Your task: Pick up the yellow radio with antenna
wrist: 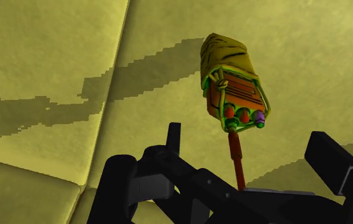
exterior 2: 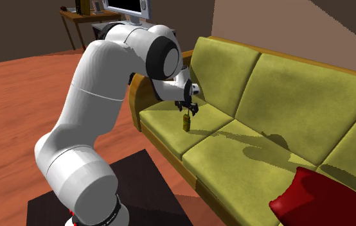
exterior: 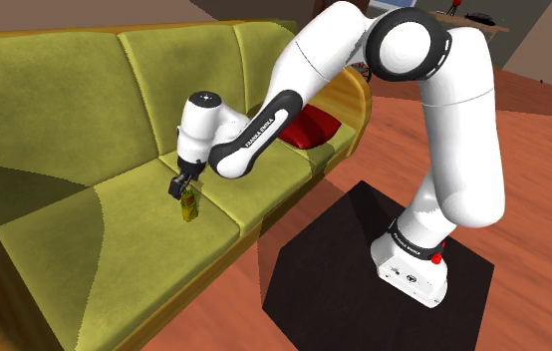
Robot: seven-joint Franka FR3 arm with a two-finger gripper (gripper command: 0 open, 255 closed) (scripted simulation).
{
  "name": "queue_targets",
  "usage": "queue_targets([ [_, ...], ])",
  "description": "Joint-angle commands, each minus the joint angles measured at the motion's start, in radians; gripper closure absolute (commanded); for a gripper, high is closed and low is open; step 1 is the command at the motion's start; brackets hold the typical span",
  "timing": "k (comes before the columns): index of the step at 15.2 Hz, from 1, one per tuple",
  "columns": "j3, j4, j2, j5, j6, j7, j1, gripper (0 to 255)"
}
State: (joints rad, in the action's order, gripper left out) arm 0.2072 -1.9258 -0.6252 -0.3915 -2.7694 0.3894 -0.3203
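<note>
The radio (wrist: 232, 79) is a small yellow-and-orange set with coloured knobs and a thin red antenna (wrist: 236, 156). It stands upright on the olive sofa's seat cushion (exterior: 135, 249), antenna pointing up into the hand. My gripper (wrist: 250, 133) hangs just above it, open, with the antenna between the fingers (wrist: 172, 137) and touching neither. The shoulder view has the gripper (exterior: 180, 185) right over the radio (exterior: 190, 205). In the second exterior view the radio (exterior 2: 186, 122) sits under the gripper (exterior 2: 187, 109), near the sofa's arm end.
A red cushion (exterior: 312, 128) lies at the sofa's far end by the armrest, and also shows close up (exterior 2: 318, 199). The arm's black stand (exterior: 364, 269) is on the wooden floor in front of the sofa. The sofa back (exterior 2: 279, 77) rises behind the radio.
</note>
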Motion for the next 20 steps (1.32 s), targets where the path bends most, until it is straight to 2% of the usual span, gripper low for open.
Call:
queue_targets([
  [1,-0.01,0.008,-0.022,-0.009,-0.015,0.007,-0.009,0],
  [7,-0.034,0.025,-0.074,-0.026,-0.052,0.024,-0.027,0],
  [8,-0.034,0.025,-0.074,-0.026,-0.052,0.024,-0.027,255],
  [17,-0.034,0.025,-0.074,-0.026,-0.052,0.024,-0.027,255],
  [20,-0.018,0.013,-0.04,-0.015,-0.028,0.013,-0.015,255],
])
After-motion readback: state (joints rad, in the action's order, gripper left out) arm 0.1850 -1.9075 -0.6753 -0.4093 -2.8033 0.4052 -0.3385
